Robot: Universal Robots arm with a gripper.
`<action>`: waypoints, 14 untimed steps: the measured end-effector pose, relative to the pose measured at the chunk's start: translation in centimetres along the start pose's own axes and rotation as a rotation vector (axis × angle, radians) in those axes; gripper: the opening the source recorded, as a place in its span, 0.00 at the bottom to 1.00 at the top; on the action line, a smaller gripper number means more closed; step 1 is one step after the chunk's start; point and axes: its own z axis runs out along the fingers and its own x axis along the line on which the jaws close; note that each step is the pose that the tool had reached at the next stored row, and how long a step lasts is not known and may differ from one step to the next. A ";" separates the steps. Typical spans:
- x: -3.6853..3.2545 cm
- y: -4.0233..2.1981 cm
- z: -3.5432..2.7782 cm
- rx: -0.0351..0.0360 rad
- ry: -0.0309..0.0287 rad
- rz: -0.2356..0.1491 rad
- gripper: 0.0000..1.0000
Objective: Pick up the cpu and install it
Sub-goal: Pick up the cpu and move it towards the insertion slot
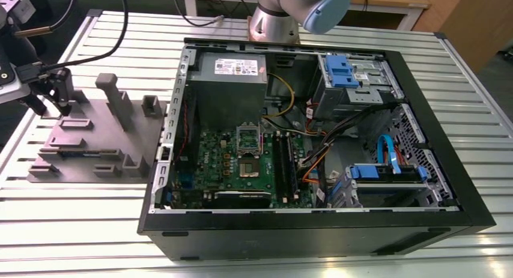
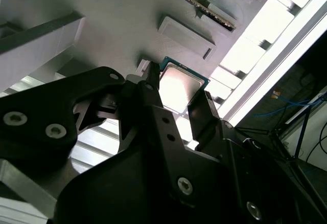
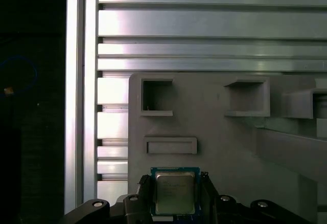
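Step in hand: the pick-up, cpu grasped and lifted (install not started, by my read). The gripper [image 3: 175, 196] holds the cpu [image 3: 174, 187], jaws standing one on each side of the chip and close against two opposite edges in both wrist views. They are clamped on it. The cpu is held flat, silver top up, green border showing, above the grey fixture block [image 3: 219, 132], near the block's edge and just beside a shallow rectangular pocket [image 3: 170, 145]. It looks lifted, not seated.

In the exterior view the gripper hangs over the block's corner at the exterior view's left. The block sits on the slatted aluminium table [image 1: 80, 230], just beside the open computer case [image 1: 321, 239]. Inside the case is the motherboard [image 1: 232, 170] with the socket [image 1: 250, 168] looking bare, black memory sticks [image 1: 282, 164] just beside it and the grey power supply [image 1: 228, 71] beyond. The arm's base [image 1: 277, 23] stands behind the case.

What the next move calls for, as I judge it: a steady grip kept on the chip's thin edges and a carry to the socket with no tilt. The socket is well apart from here, past the case wall, and the chip's orientation has to match it.
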 end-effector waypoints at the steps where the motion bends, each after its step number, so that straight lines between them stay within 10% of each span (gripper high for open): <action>1: 0.00 0.00 0.00 -0.0001 0.0000 0.000 0.47; 8: -0.02 0.00 -0.01 0.0000 0.0008 0.000 0.47; 14: -0.22 0.01 0.00 0.0003 0.0152 0.001 0.47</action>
